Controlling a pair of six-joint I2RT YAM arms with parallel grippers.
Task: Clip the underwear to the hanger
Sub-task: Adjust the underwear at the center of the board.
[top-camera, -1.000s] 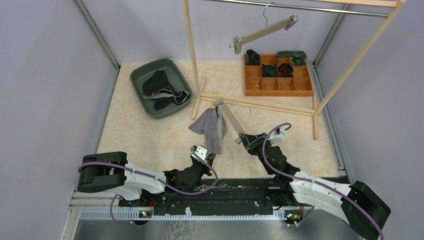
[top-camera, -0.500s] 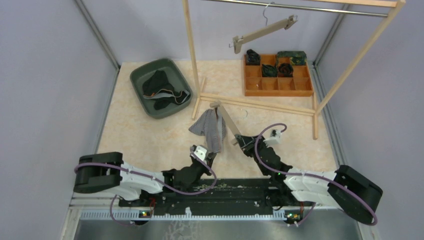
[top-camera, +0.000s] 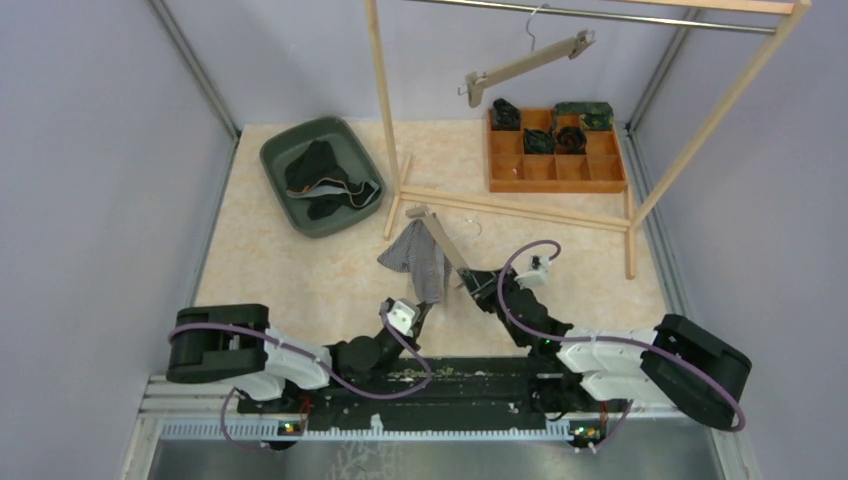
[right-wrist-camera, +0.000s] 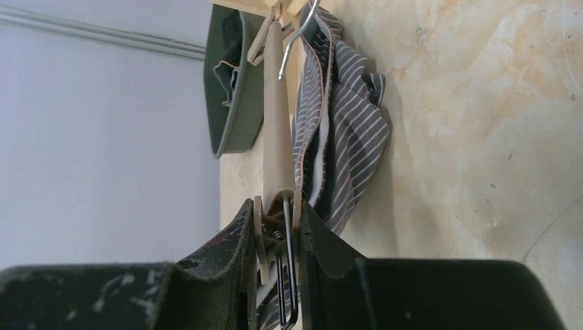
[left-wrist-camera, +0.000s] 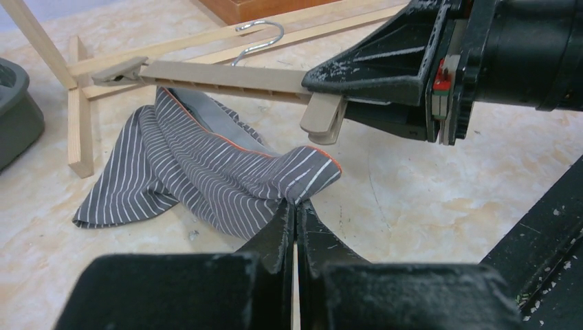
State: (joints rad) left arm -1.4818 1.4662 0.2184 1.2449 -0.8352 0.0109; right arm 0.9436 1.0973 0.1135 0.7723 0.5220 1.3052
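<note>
L gripper [left-wrist-camera: 295, 216]: fingers pressed together, pinching the orange-trimmed waistband corner of the grey striped underwear [left-wrist-camera: 206, 161]. The corner is lifted a little. The rest of the garment trails over the marbled tabletop [left-wrist-camera: 426, 199] toward the hanger's far end.

R gripper [right-wrist-camera: 278, 206]: clamped on the near clip [left-wrist-camera: 323, 117] of the wooden clip hanger [left-wrist-camera: 227, 74], one finger on each side of the clip's spring end. It holds the hanger low over the table w/ the bar pointing away from the arms. The metal hook [left-wrist-camera: 258, 31] is toward the foot rails of the wooden rack [top-camera: 520, 205].

Far clip [left-wrist-camera: 120, 69]: the fabric ends short of it, behind the bar. That side isn't clipped yet.

Step in hand, imo: the first clip. The pinched corner and the near clip are near each other but apart. In the left wrist view the corner sits below the clip and slightly to one side.

The next move calls for:
- R squeezing hard enough to open the clip mouth (can't tell if it's open now).
- L lifting the corner into that mouth w/ the waistband edge flat, not bunched.
- R easing off so the clip bites, and L letting go only after that.
- A gentle pull, since too much tension could drag the fabric out of the near clip.

Green tub [top-camera: 275, 150] w/ dark garments, second hanger [top-camera: 525, 65] on the rail, orange compartment tray [top-camera: 557, 188]: all well apart, not involved.
</note>
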